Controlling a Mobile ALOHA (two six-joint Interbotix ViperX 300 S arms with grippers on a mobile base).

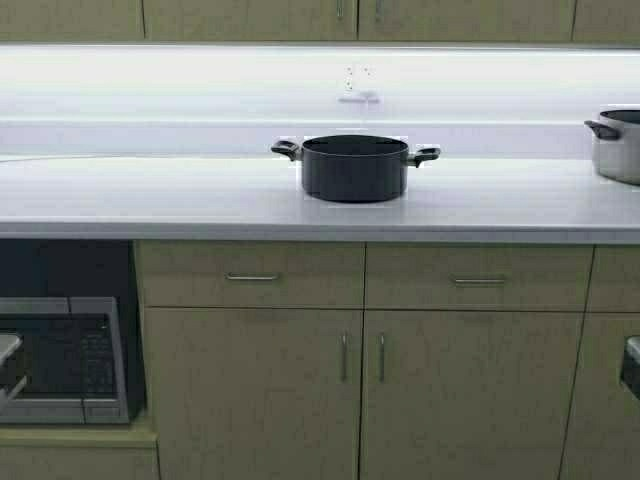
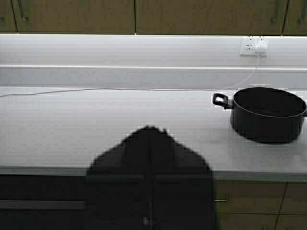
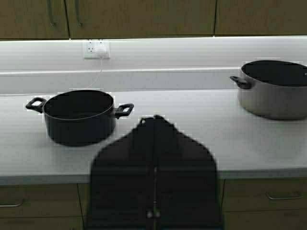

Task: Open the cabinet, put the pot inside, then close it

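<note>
The black pot (image 1: 354, 168) stands lidless on the white counter (image 1: 150, 195), near the middle, with a loop handle on each side. It also shows in the left wrist view as the pot (image 2: 267, 114) and in the right wrist view as the pot (image 3: 79, 117). Along the top edge runs the bottom of the wall cabinet (image 1: 250, 18), its tan doors closed. My left gripper (image 2: 149, 128) is shut and empty, held low in front of the counter edge, left of the pot. My right gripper (image 3: 154, 117) is shut too, low and to the pot's right.
A steel pot (image 1: 618, 145) stands at the counter's far right. A wall socket (image 1: 359, 85) with a white cable sits behind the black pot. Below the counter are drawers (image 1: 250, 275), floor-unit doors (image 1: 255, 390) and a microwave (image 1: 65, 360) at the left.
</note>
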